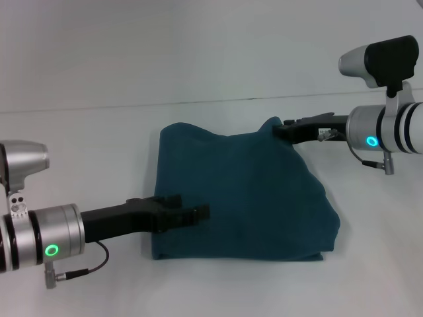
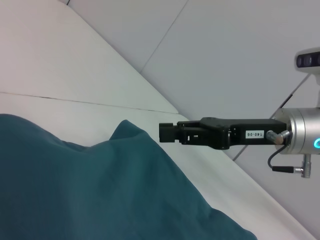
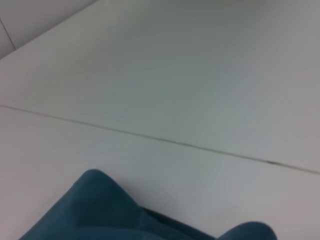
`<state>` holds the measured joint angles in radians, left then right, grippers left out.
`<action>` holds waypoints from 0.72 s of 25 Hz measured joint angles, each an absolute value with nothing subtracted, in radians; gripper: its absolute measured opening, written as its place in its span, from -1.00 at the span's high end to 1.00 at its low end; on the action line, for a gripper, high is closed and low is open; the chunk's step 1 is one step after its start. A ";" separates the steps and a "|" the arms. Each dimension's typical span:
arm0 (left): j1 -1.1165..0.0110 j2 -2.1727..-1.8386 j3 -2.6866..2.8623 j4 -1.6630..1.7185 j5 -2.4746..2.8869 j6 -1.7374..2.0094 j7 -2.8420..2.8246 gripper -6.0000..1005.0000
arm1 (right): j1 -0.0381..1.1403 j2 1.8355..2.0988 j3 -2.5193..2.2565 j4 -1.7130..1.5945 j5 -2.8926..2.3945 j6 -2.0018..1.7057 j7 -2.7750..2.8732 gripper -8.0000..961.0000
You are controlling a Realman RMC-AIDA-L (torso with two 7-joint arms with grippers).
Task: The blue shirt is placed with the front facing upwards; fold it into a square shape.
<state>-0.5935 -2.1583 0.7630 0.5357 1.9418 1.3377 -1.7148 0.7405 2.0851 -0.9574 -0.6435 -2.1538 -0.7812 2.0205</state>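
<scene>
White tabletop fills my forward view, with a thin dark seam running across its far part and a pale wall behind it.

Shirt: folded into a rough, thick rectangle, plain teal side up; I see no lettering on it. It lies between my two grippers. One far corner stands up in a small peak just beside the right gripper.

Left gripper: reaches in level from my near left. Its tips lie over the shirt's near left edge, well above the cloth. The two fingers are wide open, one ending short of the other. No cloth is held between them, and the left wrist view does not show this gripper's own fingers.

Right gripper: reaches in from my far right, its tips meeting the raised far right corner of the shirt. In the left wrist view the same gripper shows side-on just past the peak, fingers drawn close together with nothing visible between them there. I cannot tell its grip state for certain.

Right wrist view: only a rounded fold of shirt against the tabletop.
</scene>
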 joint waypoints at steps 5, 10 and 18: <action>-0.594 -2.158 0.764 0.537 1.942 1.338 -1.714 -0.87 | 0.726 2.083 -0.957 -0.703 -2.150 -0.808 2.030 0.55; -0.596 -2.158 0.764 0.537 1.942 1.339 -1.716 -0.86 | 0.721 2.086 -0.958 -0.730 -2.148 -0.843 2.034 0.03; -0.602 -2.158 0.764 0.537 1.942 1.338 -1.718 -0.86 | 0.722 2.086 -0.967 -0.717 -2.152 -0.863 2.024 0.28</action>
<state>-0.6022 -2.1583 0.7638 0.5370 1.9419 1.3382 -1.7185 0.7216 2.0860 -0.9667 -0.7165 -2.1518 -0.8629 2.0235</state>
